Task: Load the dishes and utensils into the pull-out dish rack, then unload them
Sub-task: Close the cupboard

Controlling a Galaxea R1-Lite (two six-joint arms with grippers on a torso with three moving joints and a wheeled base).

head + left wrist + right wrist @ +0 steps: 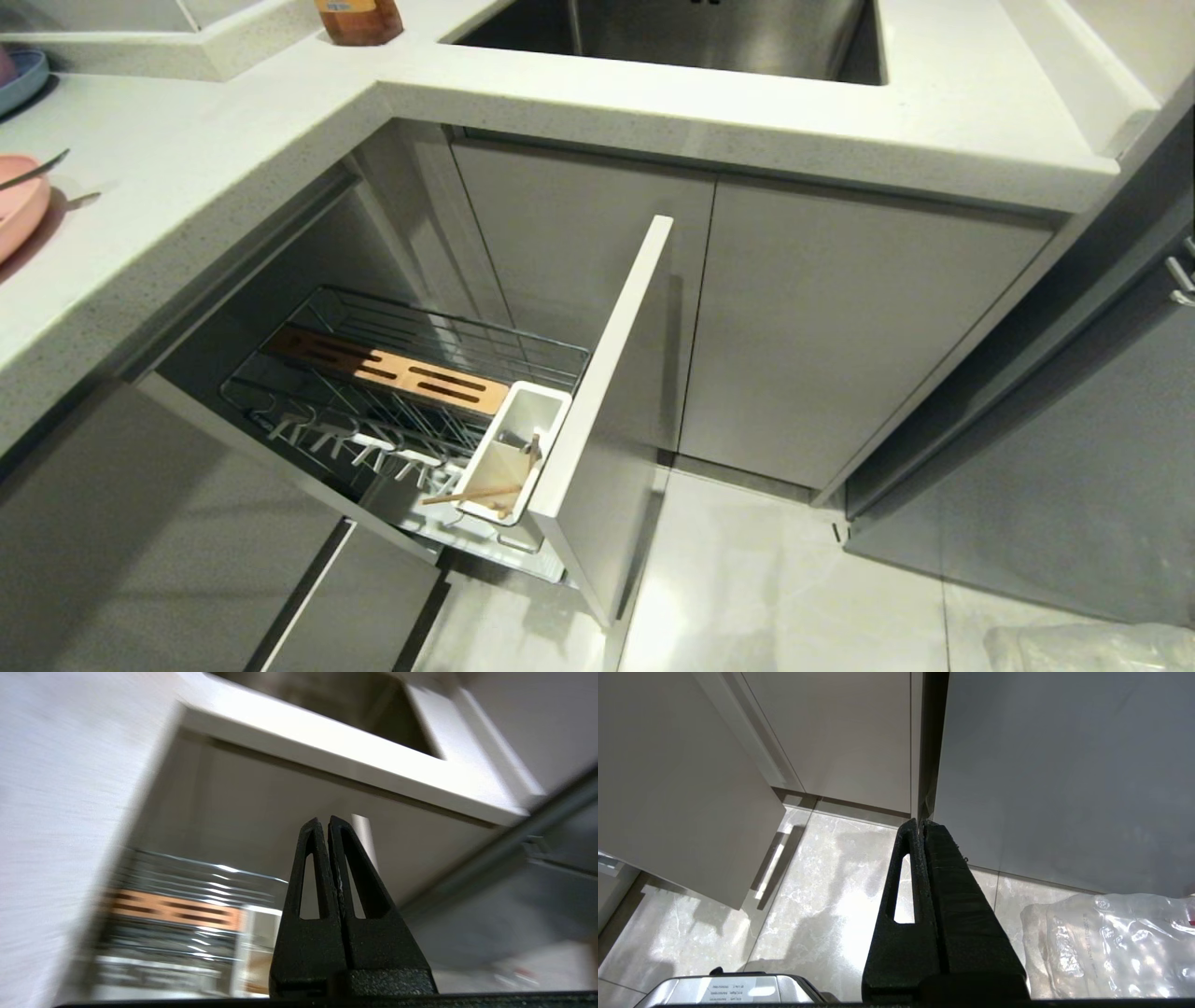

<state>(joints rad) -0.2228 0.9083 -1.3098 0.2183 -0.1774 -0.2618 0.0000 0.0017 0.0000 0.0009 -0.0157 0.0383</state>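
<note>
Kitchen corner with a white countertop (pixel 233 177), a steel sink (pixel 691 37) and pale-grey cabinets over a tiled floor (pixel 822 877). The dish rack (pixel 401 392) stands pulled out, its tall front panel (pixel 607 411) foremost; a slotted wooden block (pixel 392 369) lies along its far side, and the chopsticks (pixel 471 493) rest tilted in the white utensil box (pixel 513 448). The pink plate (pixel 19 205) sits on the countertop, a spoon (pixel 37 170) resting on it. Left gripper (pixel 324 823): fingers pressed together, empty, raised in front of the cabinets; the rack lies below and to one side of the fingertips, well apart. Right gripper (pixel 920 826): fingers together, empty, pointing about level towards the foot of the cabinets, beside a clear plastic bag (pixel 1111 947), far from the rack.
</note>
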